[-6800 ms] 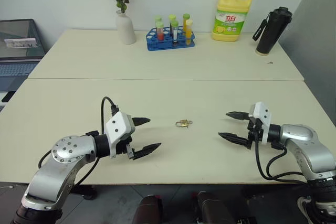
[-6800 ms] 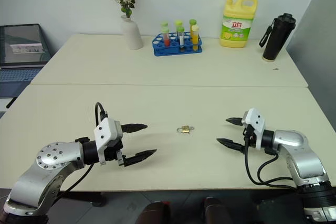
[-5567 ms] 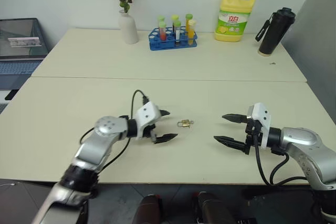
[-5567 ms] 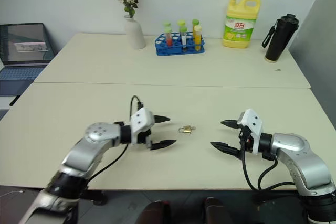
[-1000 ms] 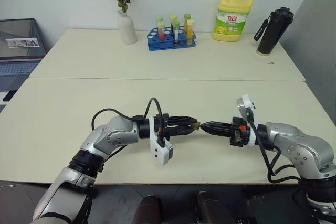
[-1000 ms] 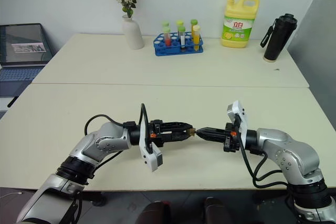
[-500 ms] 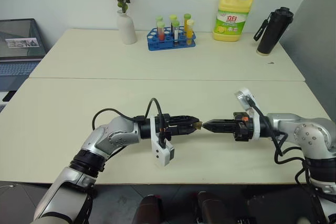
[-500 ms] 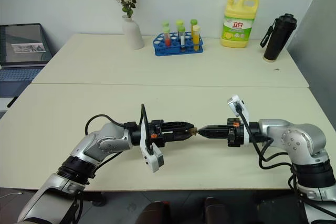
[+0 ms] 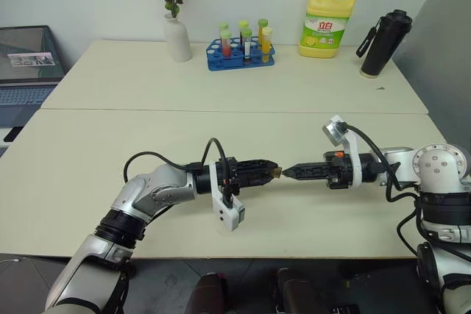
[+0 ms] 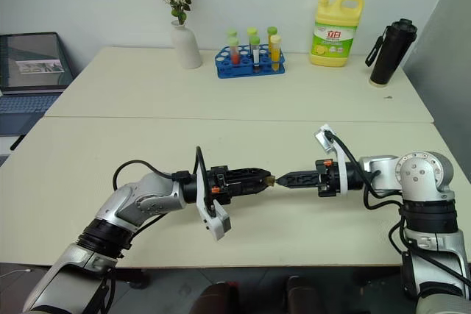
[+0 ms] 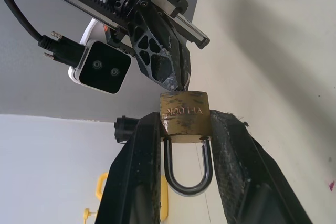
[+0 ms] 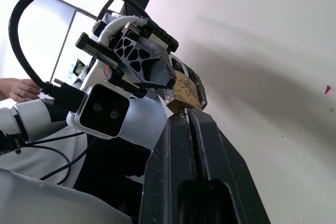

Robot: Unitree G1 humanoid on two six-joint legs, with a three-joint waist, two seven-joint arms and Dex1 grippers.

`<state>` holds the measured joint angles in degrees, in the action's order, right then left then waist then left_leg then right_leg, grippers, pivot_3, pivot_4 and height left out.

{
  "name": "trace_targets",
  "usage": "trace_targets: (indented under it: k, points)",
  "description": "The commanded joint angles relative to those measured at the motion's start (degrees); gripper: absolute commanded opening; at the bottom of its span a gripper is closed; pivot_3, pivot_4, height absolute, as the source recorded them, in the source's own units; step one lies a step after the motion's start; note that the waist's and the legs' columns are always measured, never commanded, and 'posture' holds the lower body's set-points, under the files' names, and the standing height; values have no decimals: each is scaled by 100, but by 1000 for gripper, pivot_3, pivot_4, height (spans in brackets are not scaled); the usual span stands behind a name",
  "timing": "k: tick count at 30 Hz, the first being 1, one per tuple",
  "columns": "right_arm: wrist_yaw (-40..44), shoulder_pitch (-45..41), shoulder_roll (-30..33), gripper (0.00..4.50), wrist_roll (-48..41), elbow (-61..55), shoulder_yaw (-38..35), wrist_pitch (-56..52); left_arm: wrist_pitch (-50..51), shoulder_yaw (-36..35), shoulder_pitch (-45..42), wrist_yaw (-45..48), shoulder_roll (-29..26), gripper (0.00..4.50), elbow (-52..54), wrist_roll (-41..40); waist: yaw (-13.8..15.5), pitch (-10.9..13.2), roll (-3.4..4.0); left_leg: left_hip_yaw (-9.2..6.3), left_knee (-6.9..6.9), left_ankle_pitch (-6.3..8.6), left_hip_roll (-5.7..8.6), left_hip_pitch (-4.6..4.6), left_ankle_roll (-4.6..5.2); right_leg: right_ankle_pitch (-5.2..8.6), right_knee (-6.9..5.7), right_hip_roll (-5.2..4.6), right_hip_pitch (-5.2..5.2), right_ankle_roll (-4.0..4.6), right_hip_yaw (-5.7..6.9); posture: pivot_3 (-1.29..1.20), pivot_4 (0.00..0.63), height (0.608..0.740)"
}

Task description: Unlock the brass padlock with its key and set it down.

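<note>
Both pincers unmoved, right wrist rolled

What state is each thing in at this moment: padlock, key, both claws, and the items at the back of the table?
Padlock: shackle closed, clamped in left claw, above the table.
Key: hidden, cannot tell.
Left claw: shut on padlock, pointing level.
Right claw: shut, tips at padlock's base.
Soap jug: upright, pump on.
Black bottle: upright, lidded.
Tube rack: upright, tubes capped.
Vase: upright, holding flowers.
Laptop: open, screen on.
</note>
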<state>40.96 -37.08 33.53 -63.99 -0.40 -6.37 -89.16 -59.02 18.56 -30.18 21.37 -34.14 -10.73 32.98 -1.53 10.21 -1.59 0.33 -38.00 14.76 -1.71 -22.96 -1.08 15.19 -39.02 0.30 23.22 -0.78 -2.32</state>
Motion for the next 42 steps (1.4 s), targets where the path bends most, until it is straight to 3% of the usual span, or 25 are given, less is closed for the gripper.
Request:
trace_targets:
  k: [1,4,7,11,15,16,24,33,36,42]
  points:
    - [60,-124,-37,0,10,-325,-28,198,109,-70,33,-66,-49,973,171,51,0,0,0,0,0,0,0,0,0,0,0,0,0,0,0,0,150,740]
    - [225,-60,36,0,151,-501,89,477,143,-54,49,-72,-62,973,194,31,-1,0,0,-2,0,0,-1,0,0,0,0,0,1,0,2,0,150,740]
    - [544,180,209,621,474,-889,258,1127,197,-39,87,-52,-76,973,229,-46,-2,0,0,-1,1,0,0,-2,0,0,0,1,2,-1,2,0,150,740]
    - [1552,575,812,2081,1211,-1446,656,2518,251,-14,116,7,-97,973,200,-202,1,0,0,-4,2,0,3,-4,0,1,3,5,3,-2,7,0,150,740]
    - [1884,872,953,3546,1757,-1641,886,3418,265,20,92,72,-72,973,190,-287,0,0,0,-3,1,0,3,-2,0,1,3,7,2,-3,7,0,150,740]
    - [1792,902,841,3590,1794,-1640,887,3500,271,30,79,85,-61,973,187,-311,0,0,0,-3,1,0,3,-2,0,1,2,8,2,-3,6,0,150,740]
    - [1270,916,141,3590,2087,-1527,1025,3716,300,58,-6,141,-11,973,160,-391,-11,0,0,-3,2,0,-2,1,0,0,-1,9,2,-1,6,0,150,740]
    - [1259,893,-25,3590,2091,-1412,1098,3508,327,56,-7,147,-4,973,166,-421,-8,0,0,-2,1,0,1,0,0,0,0,8,2,-1,5,0,150,740]
    - [1259,859,-57,3063,2109,-1350,1101,3504,333,65,-6,150,4,973,176,-417,-8,0,0,-2,2,0,2,1,0,0,-1,8,2,-1,5,0,150,740]
    - [1281,821,-91,856,2076,-1297,1081,3506,325,75,11,157,1,973,178,-411,-8,0,0,-3,2,0,2,0,0,0,0,8,2,-1,5,0,150,740]
